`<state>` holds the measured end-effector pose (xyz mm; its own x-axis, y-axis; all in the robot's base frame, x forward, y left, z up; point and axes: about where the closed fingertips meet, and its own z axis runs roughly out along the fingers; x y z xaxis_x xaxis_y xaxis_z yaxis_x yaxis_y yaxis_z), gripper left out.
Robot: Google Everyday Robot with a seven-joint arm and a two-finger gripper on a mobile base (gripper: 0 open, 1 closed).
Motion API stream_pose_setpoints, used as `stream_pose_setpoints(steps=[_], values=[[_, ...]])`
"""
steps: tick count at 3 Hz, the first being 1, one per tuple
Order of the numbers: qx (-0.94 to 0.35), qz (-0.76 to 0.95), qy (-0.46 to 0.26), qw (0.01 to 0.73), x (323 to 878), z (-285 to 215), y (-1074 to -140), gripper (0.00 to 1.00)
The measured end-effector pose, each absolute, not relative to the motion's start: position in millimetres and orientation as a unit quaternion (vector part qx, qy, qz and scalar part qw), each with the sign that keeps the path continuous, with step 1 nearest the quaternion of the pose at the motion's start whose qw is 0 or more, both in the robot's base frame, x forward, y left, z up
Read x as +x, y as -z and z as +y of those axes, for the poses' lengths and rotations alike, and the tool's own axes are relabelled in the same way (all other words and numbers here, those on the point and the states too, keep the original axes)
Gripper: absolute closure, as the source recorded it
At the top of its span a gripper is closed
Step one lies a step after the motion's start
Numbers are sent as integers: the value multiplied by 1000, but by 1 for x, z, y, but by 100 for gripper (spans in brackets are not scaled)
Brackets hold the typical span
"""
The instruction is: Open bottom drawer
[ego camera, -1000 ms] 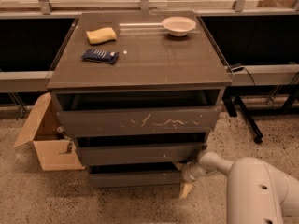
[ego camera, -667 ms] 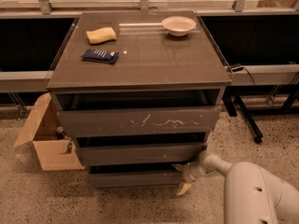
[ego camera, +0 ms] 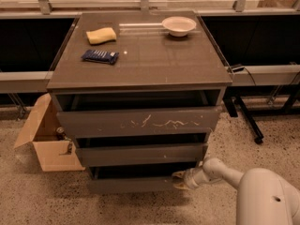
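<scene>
The cabinet has three dark drawers. The bottom drawer is the lowest one, with a plain slim front, and it stands slightly out with a dark gap above it. My gripper is at the right end of that front, reaching in from the lower right on the white arm. Its fingertips sit above and below the front's top edge, partly open. The middle drawer is plain. The top drawer has pale scratches.
A yellow sponge, a blue packet and a white bowl lie on the cabinet top. An open cardboard box stands on the floor at the left. A black table leg with a wheel is at the right.
My gripper has shifted a little left along the bottom drawer's front. The bottom drawer front sits slightly lower in view, as if drawn out a little.
</scene>
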<state>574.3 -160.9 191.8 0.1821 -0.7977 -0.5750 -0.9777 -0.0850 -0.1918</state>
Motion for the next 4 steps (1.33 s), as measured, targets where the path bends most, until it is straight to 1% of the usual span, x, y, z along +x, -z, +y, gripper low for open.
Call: stream_pose_setpoints(steps=[1, 2, 3, 4], values=[[-717, 605, -189, 290, 558, -150, -191, 96], [-717, 605, -189, 290, 558, -150, -192, 0], [-717, 605, -189, 290, 558, -150, -192, 0], [-739, 595, -205, 240, 545, -130, -167, 0]])
